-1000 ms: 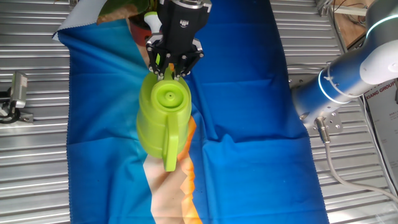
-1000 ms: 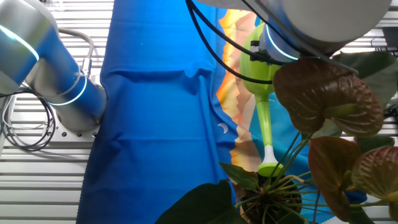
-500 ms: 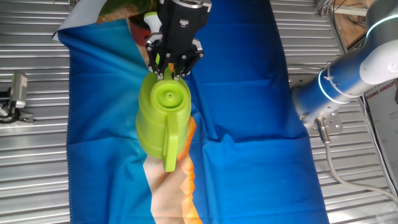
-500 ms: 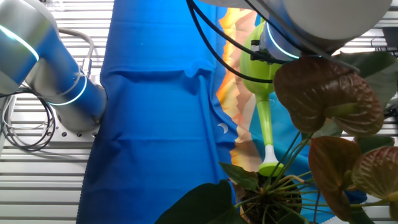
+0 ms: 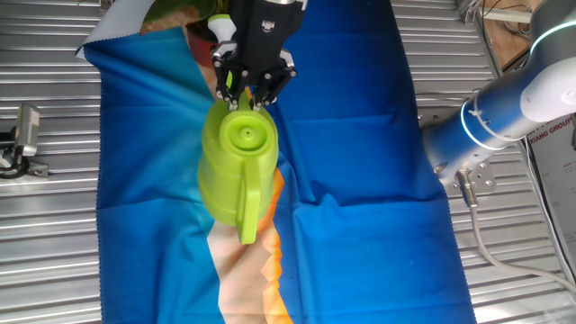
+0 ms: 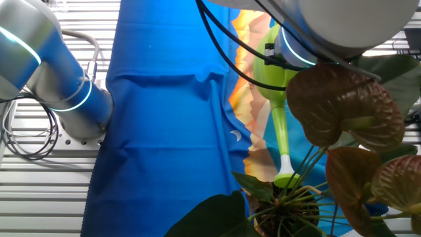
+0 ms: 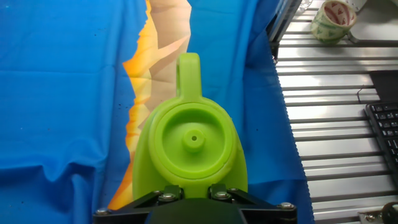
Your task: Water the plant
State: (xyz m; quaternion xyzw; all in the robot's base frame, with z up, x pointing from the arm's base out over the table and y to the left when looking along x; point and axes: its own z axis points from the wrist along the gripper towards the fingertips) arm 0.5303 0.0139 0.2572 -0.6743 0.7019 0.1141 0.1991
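Note:
My gripper (image 5: 247, 94) is shut on the back of a lime-green watering can (image 5: 237, 167), which hangs above the blue cloth with its handle toward the camera. The hand view looks down on the can's round lid (image 7: 193, 139), and the dark fingers (image 7: 165, 193) press against its body. The plant (image 6: 342, 108) fills the right of the other fixed view, with big reddish-brown leaves, green leaves and thin stems. The can's spout (image 6: 284, 172) slopes down to just above the stems' base. In one fixed view only a bit of the plant (image 5: 175, 11) shows, at the top behind the gripper.
A blue cloth (image 5: 360, 135) with an orange and cream pattern covers the slatted metal table. The arm's base (image 5: 490, 121) stands at the cloth's edge. A metal fixture (image 5: 22, 139) lies at the left. A tape roll (image 7: 333, 18) and a keyboard (image 7: 385, 134) lie beyond the cloth.
The gripper and the can have shifted very slightly toward the plant. The reddish leaves have swayed a little.

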